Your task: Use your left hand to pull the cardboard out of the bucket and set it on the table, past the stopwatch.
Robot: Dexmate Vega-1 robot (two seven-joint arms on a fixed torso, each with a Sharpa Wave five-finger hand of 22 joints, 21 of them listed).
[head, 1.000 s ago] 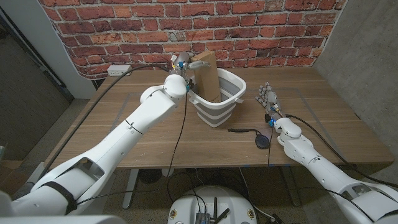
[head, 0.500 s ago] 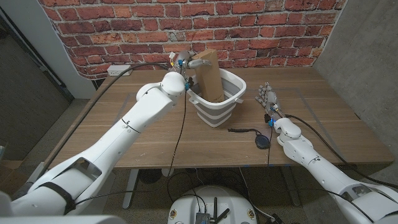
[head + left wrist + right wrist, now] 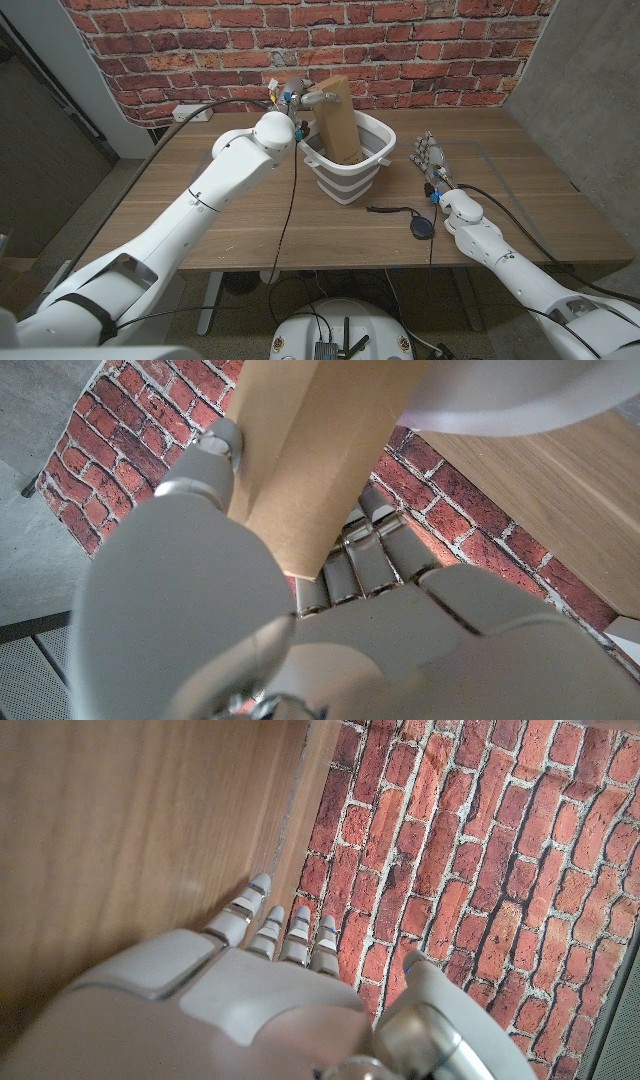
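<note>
While the left hand (image 3: 300, 97) grips it, the cardboard (image 3: 338, 122) apparently stands partly inside the bucket (image 3: 368, 160).

Three cameras: one on the head, one on each wrist.
The head view looks down over the wooden table (image 3: 250, 215) toward the brick wall (image 3: 400, 40); both wrist views sit close behind their own hands, sharing table and bricks.
</note>
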